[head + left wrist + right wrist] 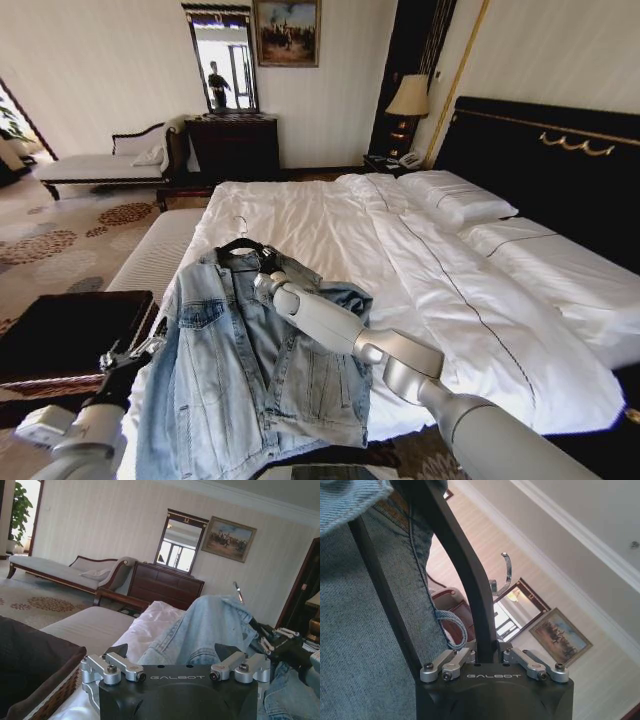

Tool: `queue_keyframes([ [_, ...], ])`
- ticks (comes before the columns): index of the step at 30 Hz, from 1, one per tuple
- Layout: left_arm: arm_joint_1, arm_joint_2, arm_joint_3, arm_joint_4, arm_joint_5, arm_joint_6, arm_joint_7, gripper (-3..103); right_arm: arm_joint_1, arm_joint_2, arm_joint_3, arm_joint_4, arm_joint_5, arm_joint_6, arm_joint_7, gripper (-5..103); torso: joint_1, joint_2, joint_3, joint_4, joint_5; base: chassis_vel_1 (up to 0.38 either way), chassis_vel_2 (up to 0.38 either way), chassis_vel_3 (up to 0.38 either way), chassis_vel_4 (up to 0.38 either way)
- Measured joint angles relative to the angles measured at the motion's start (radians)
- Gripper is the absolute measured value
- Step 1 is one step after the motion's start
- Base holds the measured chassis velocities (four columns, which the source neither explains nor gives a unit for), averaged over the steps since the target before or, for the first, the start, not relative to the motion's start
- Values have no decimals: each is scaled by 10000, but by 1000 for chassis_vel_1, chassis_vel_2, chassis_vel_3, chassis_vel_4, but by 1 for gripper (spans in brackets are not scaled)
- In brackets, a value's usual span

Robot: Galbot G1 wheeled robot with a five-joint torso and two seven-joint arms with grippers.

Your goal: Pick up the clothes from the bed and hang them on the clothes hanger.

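The clothes, a light-blue denim jacket point(250, 370), hang spread open on the black clothes hanger point(243, 244) over the near corner of the white bed point(330, 220). My right gripper point(266, 272) is shut on the hanger just below the collar. In the right wrist view its fingers point(485, 652) clamp a black hanger bar point(460, 565), with denim point(360, 630) beside it. My left gripper point(125, 358) is low at the jacket's left edge. In the left wrist view it point(172, 652) is open, and the jacket point(210, 625) lies just beyond the fingertips.
A dark-topped wicker box point(70, 330) stands close to my left arm. A padded bench point(155, 255) runs along the bed's left side. Farther back are a chaise longue point(100, 165), a dark dresser point(235, 145) with a mirror, and a lamp point(408, 97).
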State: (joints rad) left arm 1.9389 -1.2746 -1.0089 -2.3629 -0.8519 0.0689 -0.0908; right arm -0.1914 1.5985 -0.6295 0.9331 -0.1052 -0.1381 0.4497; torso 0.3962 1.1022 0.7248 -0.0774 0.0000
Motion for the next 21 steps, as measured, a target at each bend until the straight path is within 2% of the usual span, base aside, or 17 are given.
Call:
queue_keyframes([
  [3,33,-68,18,-110,132,35,-5,99,40,-200,266,427,-97,-45,81,19,0,0,0,-5,0,0,0,0,0],
  [10,97,-296,141,-467,478,170,-114,99,321,-1283,940,1913,407,-266,171,19,1,0,0,-7,3,0,0,0,0],
  [12,97,-316,168,-492,517,179,-123,99,328,-1381,987,2031,423,-280,178,19,0,0,0,-6,3,0,0,0,0],
  [16,82,-479,448,-715,796,276,-191,99,320,-2069,1352,3026,715,-504,240,19,1,0,0,-5,4,0,0,0,0],
  [21,-22,-517,708,-924,982,447,-322,99,285,-2589,1867,3887,733,-736,380,19,1,0,0,-6,5,0,0,0,0],
])
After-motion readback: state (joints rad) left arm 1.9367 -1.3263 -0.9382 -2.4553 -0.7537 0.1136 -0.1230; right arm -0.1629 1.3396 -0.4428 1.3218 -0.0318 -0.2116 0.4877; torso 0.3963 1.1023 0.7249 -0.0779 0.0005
